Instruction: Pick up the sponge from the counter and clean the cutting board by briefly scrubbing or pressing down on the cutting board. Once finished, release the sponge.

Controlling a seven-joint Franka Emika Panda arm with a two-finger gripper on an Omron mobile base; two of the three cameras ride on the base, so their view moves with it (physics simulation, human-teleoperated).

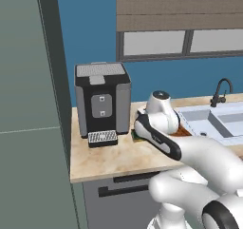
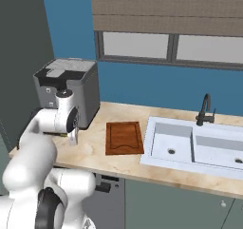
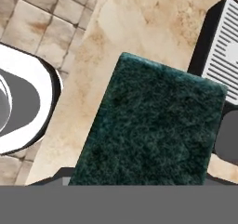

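Sponge [image 3: 153, 125], fuzzy dark green top

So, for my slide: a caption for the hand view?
Gripper holding the sponge low over the counter, beside the drip tray.
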